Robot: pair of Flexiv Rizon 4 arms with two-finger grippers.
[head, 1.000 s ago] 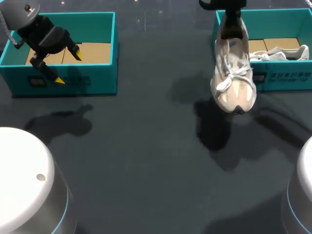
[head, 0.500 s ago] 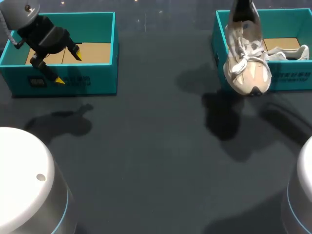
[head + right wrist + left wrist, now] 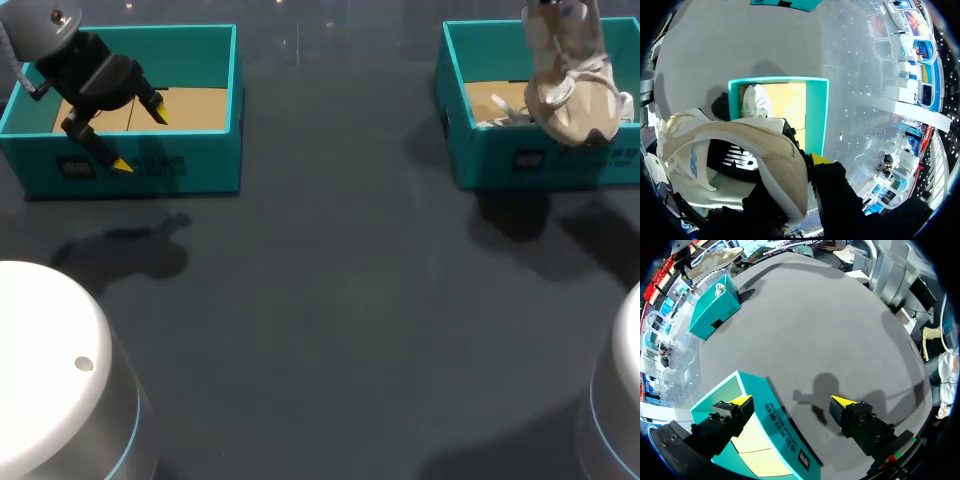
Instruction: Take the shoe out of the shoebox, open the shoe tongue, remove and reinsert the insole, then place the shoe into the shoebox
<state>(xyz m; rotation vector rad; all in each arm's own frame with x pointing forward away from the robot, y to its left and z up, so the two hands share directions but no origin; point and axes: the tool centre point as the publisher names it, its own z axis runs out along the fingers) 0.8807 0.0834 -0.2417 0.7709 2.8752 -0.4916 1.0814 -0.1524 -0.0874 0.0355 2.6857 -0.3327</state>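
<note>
The left gripper (image 3: 138,138) hangs over the near wall of the left shoebox (image 3: 200,165), its two yellow-tipped fingers spread wide with nothing between them. In its wrist view the gripper (image 3: 790,402) has one tip above the box's (image 3: 765,440) cardboard floor and the other out over the dark table (image 3: 840,330), so the teal wall lies under the gap. Far ahead of those fingers, across the table, stands the right shoebox (image 3: 715,307), and the shoe (image 3: 715,259) shows above it.

The table (image 3: 320,300) between the two boxes is a dark grey surface that carries the arms' shadows.

The shoe (image 3: 570,85) hangs from the right gripper above the right shoebox (image 3: 455,100). Its long axis is closer to level than upright: the heel is at the gripper, the toe points toward the robot, and the laces face mostly up. The toe is clear of the box floor.

In the right wrist view the right gripper (image 3: 805,162) is pinched on the shoe's (image 3: 740,150) collar. One yellow tip sits outside the padded rim, while the other finger is hidden inside the shoe. Straight ahead of the fingers lies the open right shoebox (image 3: 822,115), and a second shoe (image 3: 755,102) rests on its side on the box floor. That second shoe (image 3: 500,118) shows white in the head view, beside the hanging toe.
</note>
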